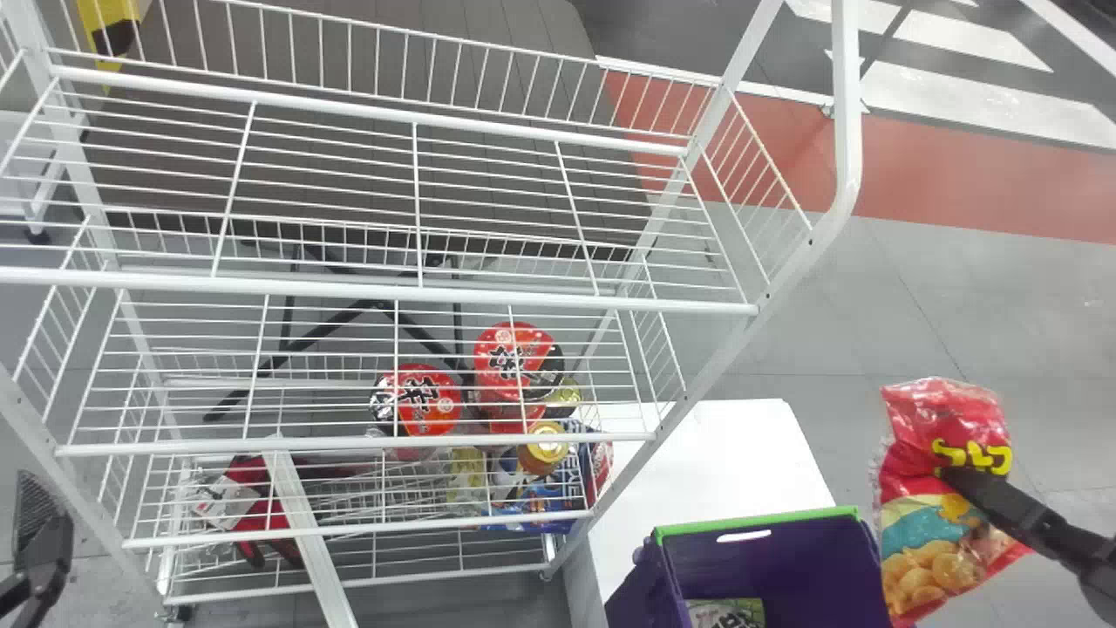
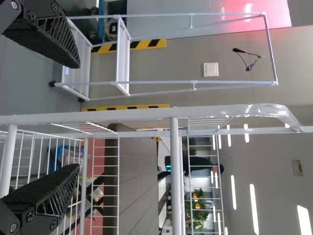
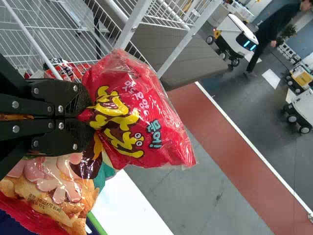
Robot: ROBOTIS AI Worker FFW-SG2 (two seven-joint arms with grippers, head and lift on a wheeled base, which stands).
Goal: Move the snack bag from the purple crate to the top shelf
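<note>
While right gripper point(image 1: 956, 474) squeezes snack bag point(image 1: 926, 523) near purple crate's point(image 1: 776, 558) edge | left gripper point(image 1: 44, 549) wide | white table point(image 1: 819, 349) between bag and rack point(image 1: 697, 392)

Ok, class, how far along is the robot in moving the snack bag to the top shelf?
Already done, it seems: the bag is out of the crate, held up beside it. In hand: the right gripper pinches it shut-fingered. Left to do: bring it over the top shelf, lower it and let go.
</note>
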